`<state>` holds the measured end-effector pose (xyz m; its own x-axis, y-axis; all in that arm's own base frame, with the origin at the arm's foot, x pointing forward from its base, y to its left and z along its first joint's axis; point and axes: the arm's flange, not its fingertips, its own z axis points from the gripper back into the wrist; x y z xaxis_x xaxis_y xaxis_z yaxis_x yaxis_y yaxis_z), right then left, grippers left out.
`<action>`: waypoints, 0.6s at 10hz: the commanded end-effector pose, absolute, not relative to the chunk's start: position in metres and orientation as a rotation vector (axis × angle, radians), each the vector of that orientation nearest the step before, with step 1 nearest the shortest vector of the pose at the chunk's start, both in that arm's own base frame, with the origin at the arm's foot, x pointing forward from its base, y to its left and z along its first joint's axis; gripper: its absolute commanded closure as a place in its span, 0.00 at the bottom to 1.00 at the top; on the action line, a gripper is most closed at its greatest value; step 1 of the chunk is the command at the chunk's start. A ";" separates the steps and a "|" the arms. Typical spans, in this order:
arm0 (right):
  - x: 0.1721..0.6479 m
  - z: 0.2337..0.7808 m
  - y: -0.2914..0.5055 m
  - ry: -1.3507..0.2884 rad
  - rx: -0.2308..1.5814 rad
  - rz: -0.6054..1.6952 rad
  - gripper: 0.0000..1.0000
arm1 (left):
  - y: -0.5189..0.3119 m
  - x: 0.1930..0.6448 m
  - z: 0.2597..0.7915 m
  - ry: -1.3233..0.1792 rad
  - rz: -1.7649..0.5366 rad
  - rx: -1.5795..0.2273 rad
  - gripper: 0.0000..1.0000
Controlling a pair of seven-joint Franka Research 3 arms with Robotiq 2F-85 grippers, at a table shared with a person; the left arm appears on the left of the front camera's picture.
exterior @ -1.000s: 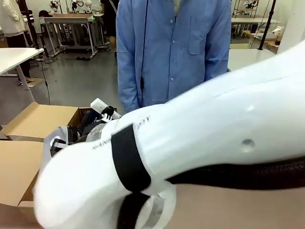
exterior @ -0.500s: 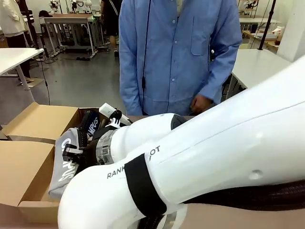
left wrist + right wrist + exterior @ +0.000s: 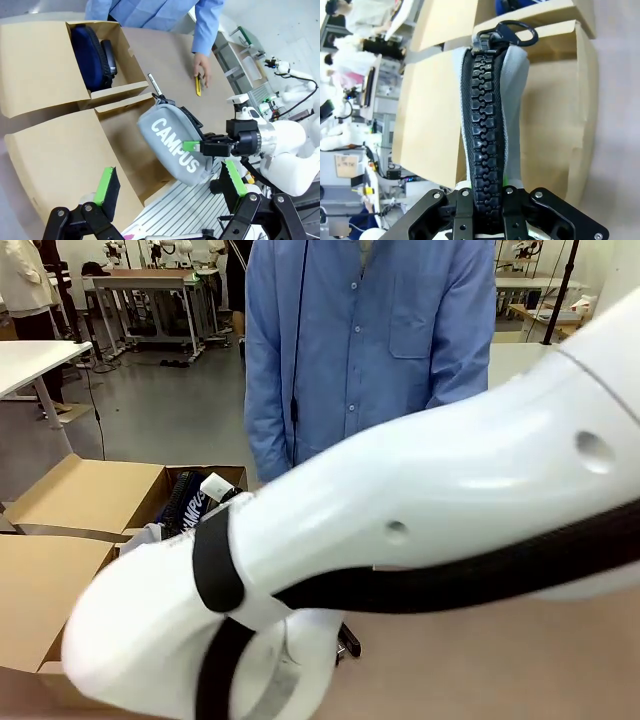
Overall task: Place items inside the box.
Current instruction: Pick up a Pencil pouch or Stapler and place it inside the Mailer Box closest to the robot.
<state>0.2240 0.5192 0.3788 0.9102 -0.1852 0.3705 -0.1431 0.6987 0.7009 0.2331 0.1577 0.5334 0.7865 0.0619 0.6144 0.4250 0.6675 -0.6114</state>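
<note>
The grey pencil case marked "CAMPUS" point(image 3: 172, 145) hangs in the air over the open cardboard box point(image 3: 45, 60). My right gripper point(image 3: 197, 146) is shut on it. In the right wrist view the case's black zipper point(image 3: 484, 110) runs up from between the shut fingers of the right gripper point(image 3: 485, 200). Inside the box lie the navy pencil case point(image 3: 90, 55) point(image 3: 186, 502) and a black stapler point(image 3: 109, 56). The marker pen point(image 3: 155, 84) lies on the table beside the box. A person's hand point(image 3: 202, 67) rests on the yellow utility knife point(image 3: 198, 86). My left gripper point(image 3: 170, 187) is open, high above the flap.
My right arm point(image 3: 420, 540) crosses the front view and hides most of the table. A person in a blue shirt point(image 3: 360, 340) stands at the far side. The box's open flaps point(image 3: 40, 580) spread to the left.
My right arm has swung and now hides the grey case and the gripper in the front view. The person's hand by the table has gone behind the arm.
</note>
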 end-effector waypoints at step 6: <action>0.247 0.421 0.594 -0.519 0.743 -0.053 0.92 | 0.155 0.232 0.534 -0.665 -0.241 -0.836 0.00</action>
